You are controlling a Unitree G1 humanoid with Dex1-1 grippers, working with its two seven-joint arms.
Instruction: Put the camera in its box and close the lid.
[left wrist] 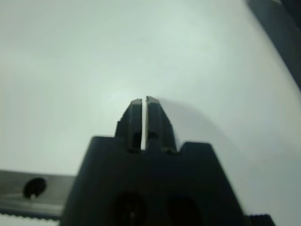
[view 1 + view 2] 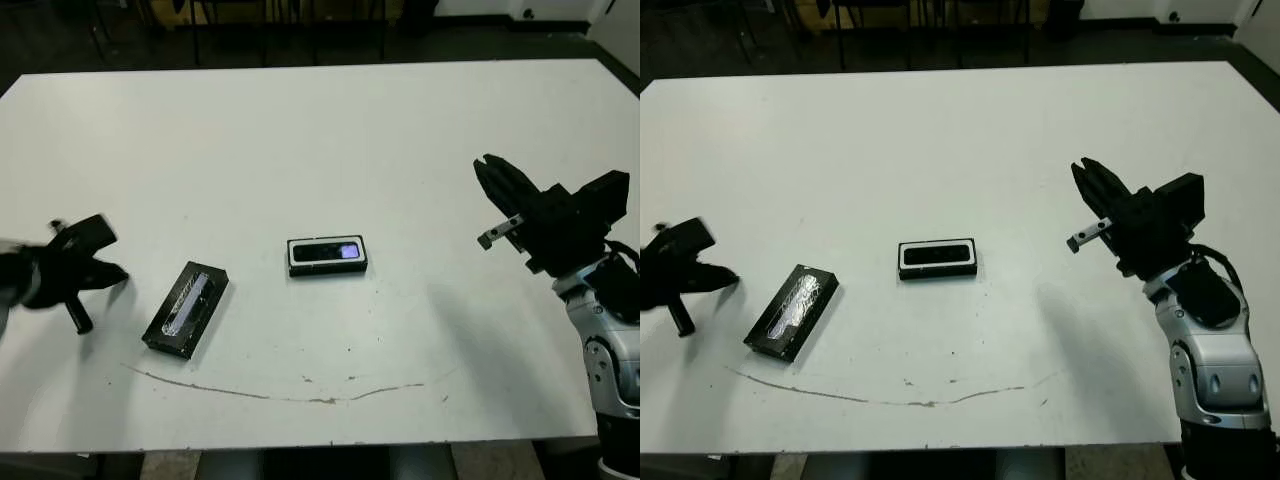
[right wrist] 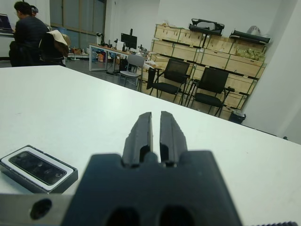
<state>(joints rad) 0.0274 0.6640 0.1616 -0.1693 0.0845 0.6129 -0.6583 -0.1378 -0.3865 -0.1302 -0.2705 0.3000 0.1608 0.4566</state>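
Near table centre sits the box (image 2: 327, 256), black rim and white lining, with the camera (image 2: 328, 251) already lying inside it, its glossy face glinting bluish. Step 1 of 2 looks done. The lid (image 2: 186, 308) lies flat and apart from the box, toward the robot's left, angled, so closing remains.

Left gripper (image 2: 88, 285) hovers near the table's left edge, just beside the lid but not touching it; in the left wrist view its fingers (image 1: 134, 117) are pressed together, holding nothing. Right gripper (image 2: 497, 180) is raised well to the right of the box, its fingers (image 3: 141, 134) nearly together and empty.

Surface: white table (image 2: 320, 130), matte, with 1 thin curved scuff line (image 2: 300, 395) near the front edge. Room: stacked wooden crates (image 3: 202, 47), black chairs (image 3: 207, 89), a seated person (image 3: 28, 37) far off.
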